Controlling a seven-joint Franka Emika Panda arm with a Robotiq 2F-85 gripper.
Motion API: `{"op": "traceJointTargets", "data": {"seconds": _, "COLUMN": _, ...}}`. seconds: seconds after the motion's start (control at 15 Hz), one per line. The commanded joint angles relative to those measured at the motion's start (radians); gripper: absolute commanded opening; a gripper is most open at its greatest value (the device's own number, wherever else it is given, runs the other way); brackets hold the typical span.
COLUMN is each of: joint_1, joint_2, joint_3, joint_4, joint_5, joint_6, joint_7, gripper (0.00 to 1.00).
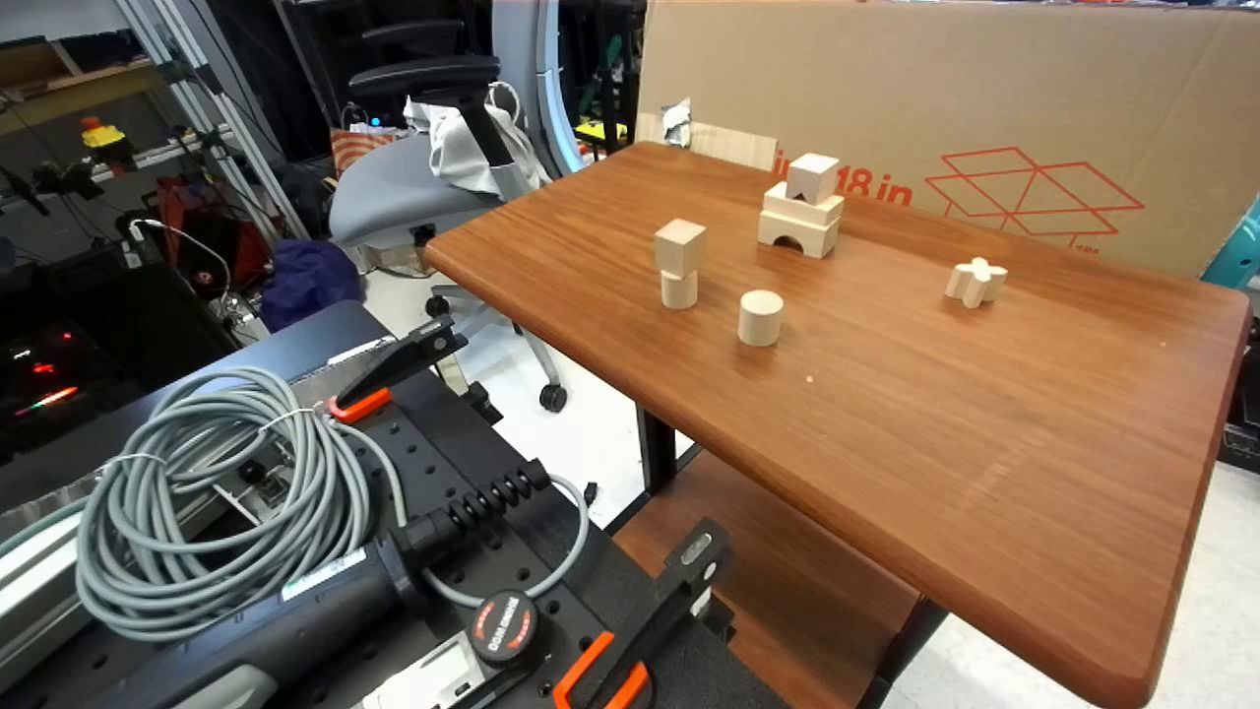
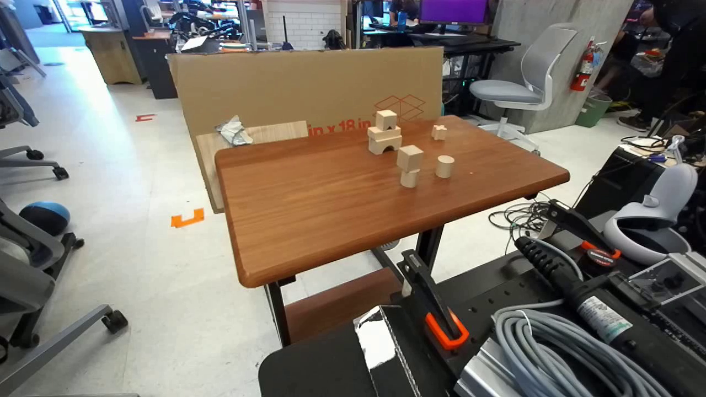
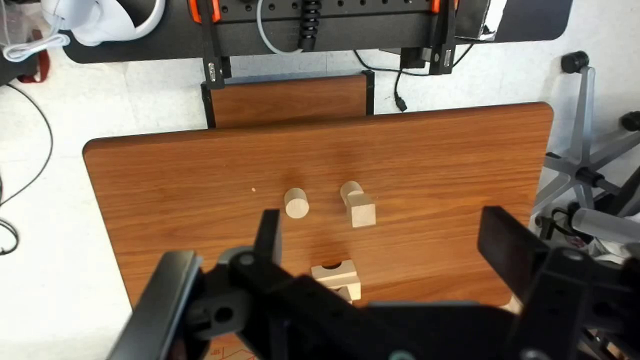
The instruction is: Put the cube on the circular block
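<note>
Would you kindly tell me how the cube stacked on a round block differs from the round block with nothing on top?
The stacked cube has flat, square faces, while the bare round block has a curved side and a circular top. The stacked cube rests on another round block, whereas the bare round block stands directly on the table. Both are pale, plain wood.

Readable txt: red "in x 18 in"
On cardboard (image 2: 265, 82) behind far edge of counter (image 2: 309, 209), ext. view; print on knob (image 1: 505, 626) & tool label (image 2: 604, 318), past near edge: illegible.
</note>
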State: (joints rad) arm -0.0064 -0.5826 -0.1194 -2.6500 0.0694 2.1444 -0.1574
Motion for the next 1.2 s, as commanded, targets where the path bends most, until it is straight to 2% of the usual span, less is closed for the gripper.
{"op": "traceJointTargets", "data": {"seconds": 0.0, "joint_1": 0.009, "joint_2": 0.043, "joint_3": 0.002, "joint_4": 0.066, "joint_5": 0.015, "joint_6": -0.026, "joint_7": -0.017, "gripper": 1.0}}
{"op": "traceJointTargets", "data": {"seconds": 0.33, "joint_1": 0.008, "joint_2": 0.153, "joint_3": 0.031, "joint_4": 0.192, "joint_5": -0.009, "joint_6": -0.001, "joint_7": -0.006, "gripper": 1.0}}
{"op": "traceJointTargets", "data": {"seconds": 0.8, "joint_1": 0.018, "joint_2": 0.372, "joint_3": 0.065, "joint_4": 0.37, "joint_5": -0.038, "joint_6": 0.04, "joint_7": -0.045, "gripper": 1.0}}
{"op": "traceJointTargets", "data": {"seconds": 1.13, "joint_1": 0.013, "joint_2": 0.539, "joint_3": 0.088, "joint_4": 0.493, "joint_5": -0.068, "joint_6": 0.048, "joint_7": -0.016, "gripper": 1.0}}
